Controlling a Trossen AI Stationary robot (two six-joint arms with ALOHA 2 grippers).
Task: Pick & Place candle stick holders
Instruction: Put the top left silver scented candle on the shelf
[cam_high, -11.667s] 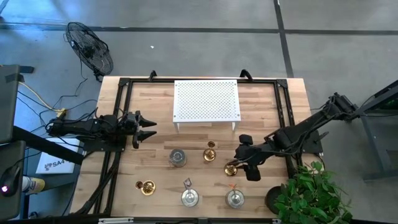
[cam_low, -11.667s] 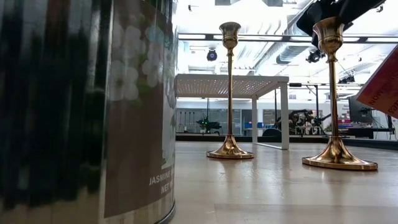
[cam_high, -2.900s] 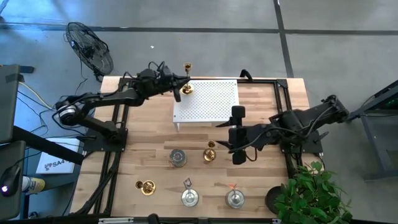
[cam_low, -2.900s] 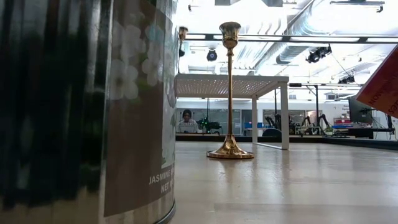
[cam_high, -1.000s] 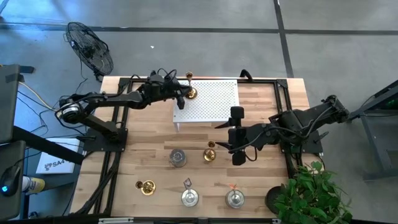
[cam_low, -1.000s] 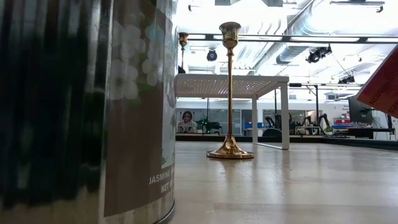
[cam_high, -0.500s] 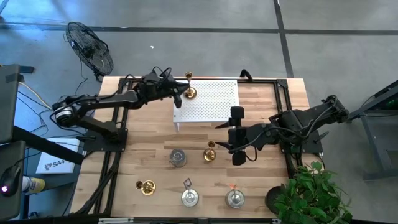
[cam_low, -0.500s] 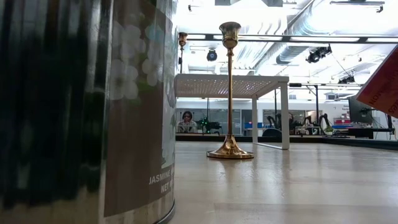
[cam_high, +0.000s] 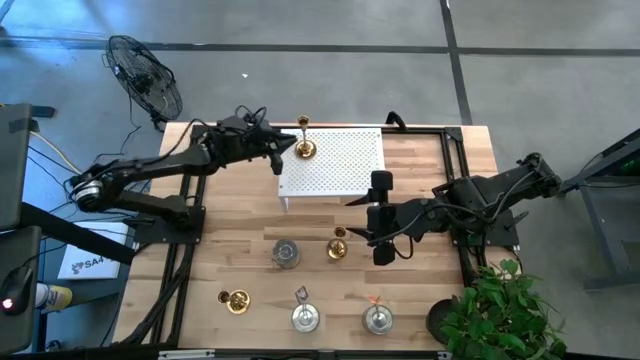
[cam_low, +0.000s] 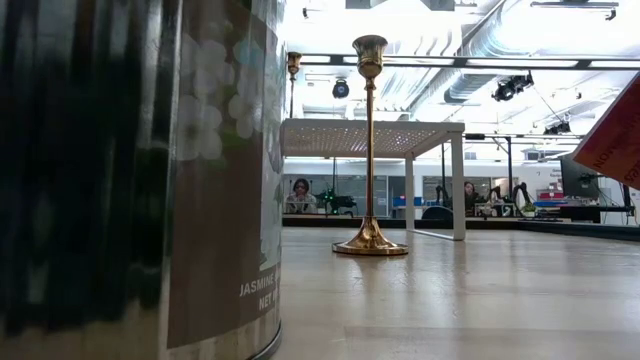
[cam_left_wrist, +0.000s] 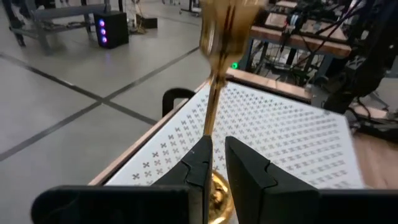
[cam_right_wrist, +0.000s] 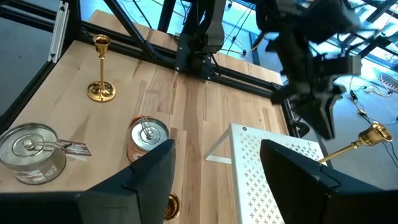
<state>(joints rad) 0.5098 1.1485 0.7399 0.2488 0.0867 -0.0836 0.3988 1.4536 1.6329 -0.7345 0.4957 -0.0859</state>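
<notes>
Mid-table, your right gripper (cam_high: 380, 240) waited wide and empty at 3 o'clock of a second gold holder (cam_high: 338, 246). Farther off, on the white rack's (cam_high: 345, 165) 11 o'clock corner, the gold candle stick holder (cam_high: 304, 148) stood upright. Any retreat there wanted to be straight and slow, clear of the slim stem. Your left gripper (cam_left_wrist: 214, 144) reached in level from its 8 o'clock; whether it held the stem I could not tell.

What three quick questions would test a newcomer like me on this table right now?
1. True or false: a gold candlestick holder stands on the white perforated rack.
2. How many other gold holders stand on the wooden table itself?
3. The right gripper beside the rack has its jaws: A) open and empty, B) shut on a holder.

Key: 1 true; 2 two; 3 A.
</notes>
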